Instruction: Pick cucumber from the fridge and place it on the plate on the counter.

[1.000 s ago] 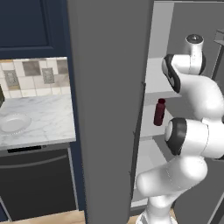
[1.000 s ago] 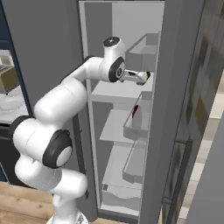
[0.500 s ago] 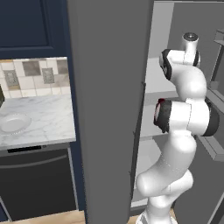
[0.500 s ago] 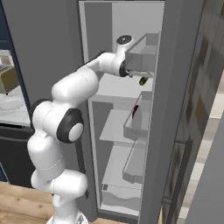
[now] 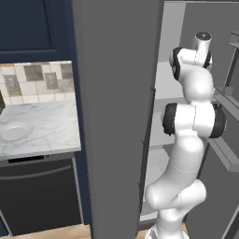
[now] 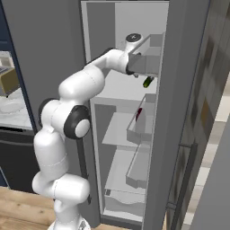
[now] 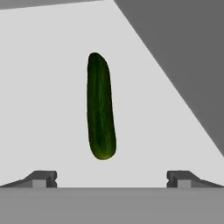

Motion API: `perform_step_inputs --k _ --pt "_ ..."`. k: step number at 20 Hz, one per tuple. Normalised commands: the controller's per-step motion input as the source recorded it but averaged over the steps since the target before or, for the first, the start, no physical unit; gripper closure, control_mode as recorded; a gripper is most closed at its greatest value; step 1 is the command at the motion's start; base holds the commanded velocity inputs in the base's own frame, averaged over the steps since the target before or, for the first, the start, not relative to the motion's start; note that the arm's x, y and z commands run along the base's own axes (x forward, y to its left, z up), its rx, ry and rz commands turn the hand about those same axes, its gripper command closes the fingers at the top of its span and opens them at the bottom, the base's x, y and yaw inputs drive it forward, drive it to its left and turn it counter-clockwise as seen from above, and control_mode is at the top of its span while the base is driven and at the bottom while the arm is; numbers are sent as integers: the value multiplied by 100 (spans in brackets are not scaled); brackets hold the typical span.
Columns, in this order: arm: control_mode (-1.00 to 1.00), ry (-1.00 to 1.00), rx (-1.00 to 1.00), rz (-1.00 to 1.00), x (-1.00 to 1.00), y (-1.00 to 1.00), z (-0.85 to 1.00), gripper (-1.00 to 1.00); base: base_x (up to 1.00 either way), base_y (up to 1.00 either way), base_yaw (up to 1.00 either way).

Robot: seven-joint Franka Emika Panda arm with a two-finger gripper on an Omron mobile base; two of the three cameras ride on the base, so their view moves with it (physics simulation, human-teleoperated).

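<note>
Gripper [image 7: 111, 178] jaws stand wide apart, holding nothing; the two fingertips [image 7: 41, 178] sit at 7 and 5 o'clock in the hand view. The cucumber [image 7: 100, 106] lies on a pale fridge shelf [image 7: 43, 87], centred between the fingertips and beyond them, its long axis running 12 to 6 o'clock in that view. It is clear of both fingertips, with bare shelf on either side. A darker grey inner wall [image 7: 183, 52] fills the 2 o'clock corner.

In the right base view the arm [image 6: 85, 85] reaches into the open fridge [image 6: 179, 90] at the upper shelf level; the cucumber [image 6: 148, 81] shows just at 4 o'clock from the hand. A dark red bottle [image 6: 139, 114] stands on the level below, at 6 o'clock from the cucumber.

In the left base view the fridge door [image 5: 116, 116] blocks the centre. The plate [image 5: 15, 131] rests on the counter [image 5: 51, 126] at 9 o'clock, well apart from the fridge interior.
</note>
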Motion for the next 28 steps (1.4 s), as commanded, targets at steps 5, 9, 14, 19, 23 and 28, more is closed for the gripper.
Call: perform_step_inputs --k 5,9,14,19,23,28 --pt "-100 0 0 3 12 0 -32 -100 0 0 0" --pt "-100 0 0 1 27 0 -31 -100 0 0 0" --pt "-100 0 0 2 48 0 -12 -100 0 0 0" --pt "-100 0 0 9 44 -17 0 -100 0 0 0" --pt "-100 0 0 4 5 -34 -3 -100 0 0 0" --pt "-100 1 0 0 0 -25 -12 -100 0 0 0"
